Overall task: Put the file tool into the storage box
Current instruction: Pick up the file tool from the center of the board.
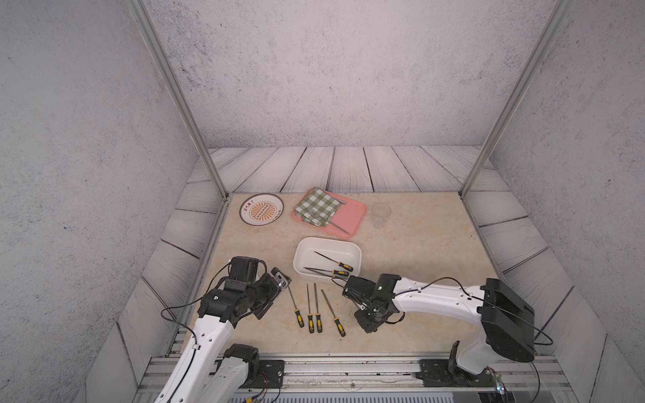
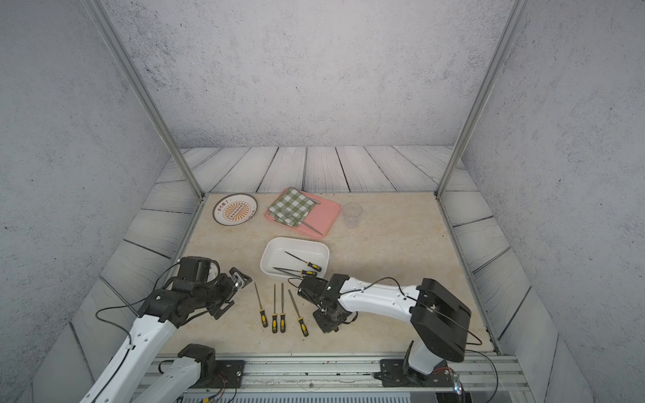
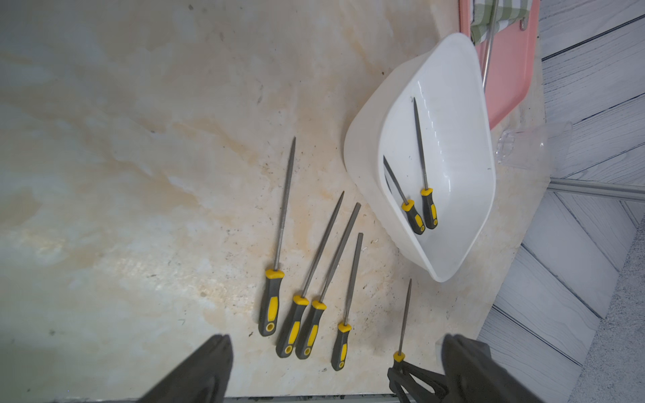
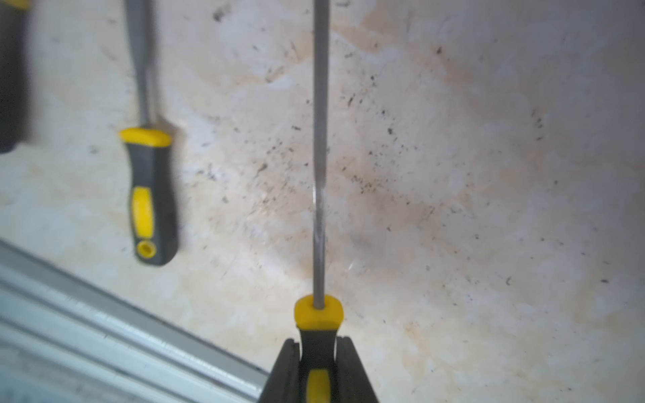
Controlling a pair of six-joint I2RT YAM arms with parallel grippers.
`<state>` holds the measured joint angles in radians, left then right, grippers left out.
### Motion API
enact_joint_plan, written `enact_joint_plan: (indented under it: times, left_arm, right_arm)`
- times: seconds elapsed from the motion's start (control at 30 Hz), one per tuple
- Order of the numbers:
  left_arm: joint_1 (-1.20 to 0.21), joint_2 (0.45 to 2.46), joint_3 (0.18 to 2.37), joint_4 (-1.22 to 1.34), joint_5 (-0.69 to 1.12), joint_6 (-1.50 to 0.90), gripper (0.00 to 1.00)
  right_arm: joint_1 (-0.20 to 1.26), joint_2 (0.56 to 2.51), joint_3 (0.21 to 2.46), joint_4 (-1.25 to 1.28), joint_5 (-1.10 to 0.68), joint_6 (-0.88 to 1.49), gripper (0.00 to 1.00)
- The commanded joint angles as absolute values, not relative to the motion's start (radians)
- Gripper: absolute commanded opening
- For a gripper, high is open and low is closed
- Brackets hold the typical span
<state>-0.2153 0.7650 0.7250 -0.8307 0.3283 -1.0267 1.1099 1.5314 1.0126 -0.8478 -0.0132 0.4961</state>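
We judge the grasp made and the carry next: our right gripper (image 4: 317, 349) is clamped on the handle of the file (image 4: 320, 139), the left gripper (image 3: 335, 343) stands apart and idle, the storage box (image 1: 340, 251) sits near at eleven o'clock and calls for a lift over its rim, and the plate (image 1: 261, 209) bears lettering too small to read.

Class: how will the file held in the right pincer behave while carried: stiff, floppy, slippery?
Likely stiff: the file has a straight metal shaft. It may pivot, since the right pincer clamps only the handle. The rubbery-looking handle probably resists slipping.
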Motion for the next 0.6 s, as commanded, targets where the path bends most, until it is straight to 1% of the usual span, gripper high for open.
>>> enact_joint_plan:
  times: [0.0,0.13,0.23,0.3,0.37,0.47,0.57]
  left_arm:
    - [-0.215,0.772,0.809,-0.876,0.299,-0.997,1.00]
    - [-0.215,0.817,0.888,-0.892,0.268,-0.954,0.99]
    - [-0.216,0.850,0.930,-0.881,0.243,-0.929,0.99]
    - [-0.216,0.867,0.946,-0.856,0.238,-0.922,0.99]
    - [-0.217,0.890,0.957,-0.826,0.243,-0.925,0.99]
    - [-0.222,0.937,0.989,-0.819,0.250,-0.924,0.98]
    - [-0.229,0.978,1.019,-0.819,0.258,-0.915,0.98]
  right_arm:
    - [1.115,1.393,0.972,-0.928,-0.097,0.403,0.16]
    - [1.114,1.231,0.932,-0.935,-0.187,0.354,0.16]
    - [1.112,1.181,0.978,-0.942,-0.122,0.348,0.16]
    - [1.104,1.181,1.025,-0.907,-0.082,0.304,0.16]
    - [1.060,1.233,1.108,-0.898,-0.082,0.254,0.16]
    - [0.942,1.359,1.251,-0.912,-0.187,0.186,0.16]
    - [0.872,1.497,1.393,-0.940,-0.234,0.097,0.15]
